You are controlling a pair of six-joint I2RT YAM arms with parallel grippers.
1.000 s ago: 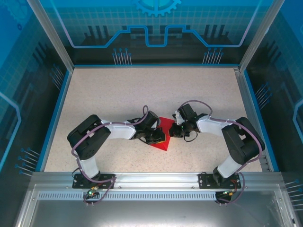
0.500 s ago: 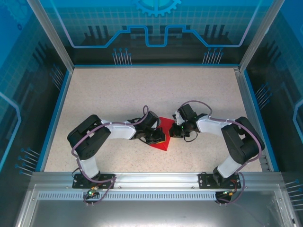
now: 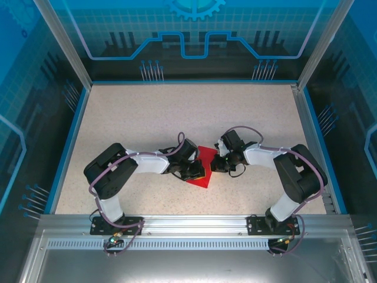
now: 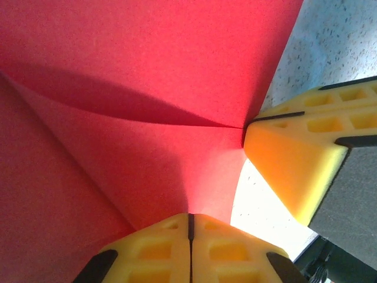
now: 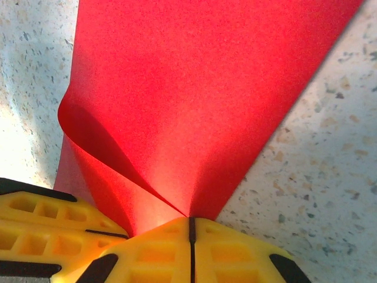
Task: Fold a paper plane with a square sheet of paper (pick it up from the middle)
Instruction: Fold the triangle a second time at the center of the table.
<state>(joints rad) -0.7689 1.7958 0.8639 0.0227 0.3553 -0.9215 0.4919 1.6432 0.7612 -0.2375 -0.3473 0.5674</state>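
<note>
Paper pinch, both sides: my left pincer (image 4: pixel 189 239) is clamping shut on the square sheet of paper (image 4: pixel 135 76), jaws meeting with only the red sheet between them. My right pincer (image 5: pixel 189 236) is gripping the same sheet at a neighbouring spot, and the two sets of yellow fingers are sitting just beside each other. Sheet is lying near the middle of the table (image 3: pixel 147 118), between my two wrists, partly folded; one flap is curling up off the layer below, bowed, not flat. Judging this as a fold being formed, crease not yet pressed. To do it well I am planning on moving both pincers together so the thin paper is not tearing between them, carrying the flap's edge over until it is lining up with the layer underneath, lowering it flat, and only then pressing along the fold. Risks I am watching: pulling the two grips apart, or the bottom layer sliding on the speckled surface.
</note>
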